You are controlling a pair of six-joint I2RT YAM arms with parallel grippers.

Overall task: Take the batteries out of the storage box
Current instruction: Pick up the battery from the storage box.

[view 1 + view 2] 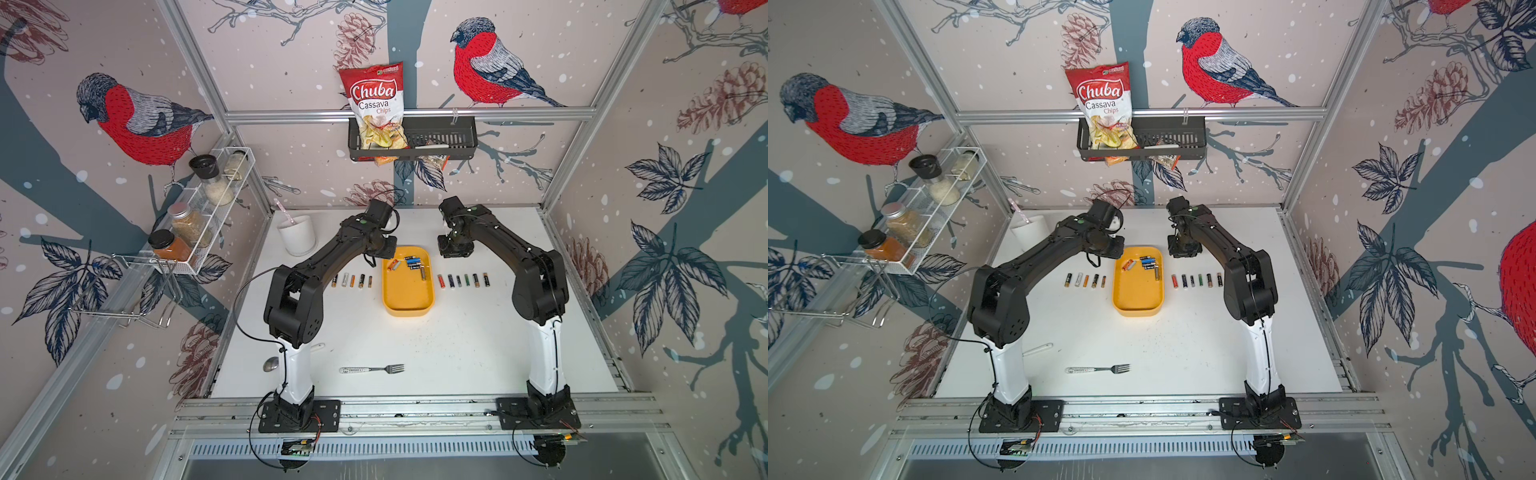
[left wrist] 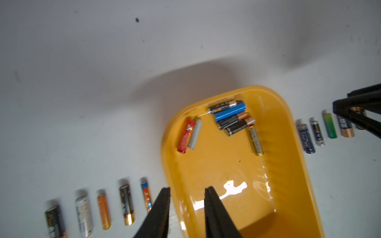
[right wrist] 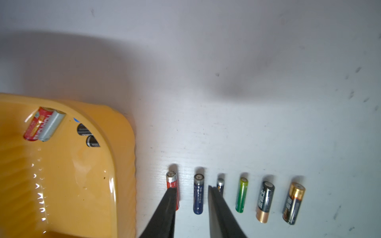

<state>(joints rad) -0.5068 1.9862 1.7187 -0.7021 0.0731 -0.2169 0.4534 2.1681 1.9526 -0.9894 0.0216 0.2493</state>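
The yellow storage box [image 1: 407, 293] [image 1: 1137, 295] lies mid-table, with several batteries [image 1: 409, 264] [image 2: 231, 117] at its far end. A red and a grey battery [image 2: 188, 134] [image 3: 44, 125] lie together apart from that heap. More batteries sit in rows on the table, left [image 1: 351, 281] and right [image 1: 463, 280] of the box. My left gripper [image 2: 187, 188] [image 1: 381, 248] is open and empty, its fingers either side of the box's left rim [image 2: 175, 197]. My right gripper [image 3: 191, 187] [image 1: 455, 249] is open above the right row, with a dark blue battery [image 3: 198, 193] lying on the table between the fingers.
A fork [image 1: 372, 369] lies near the table's front, a spoon [image 1: 271, 365] by the left arm's base. A white cup [image 1: 297, 235] stands at the back left. A spice rack [image 1: 199, 212] hangs on the left wall, a black basket [image 1: 440, 139] with a chips bag on the back rail.
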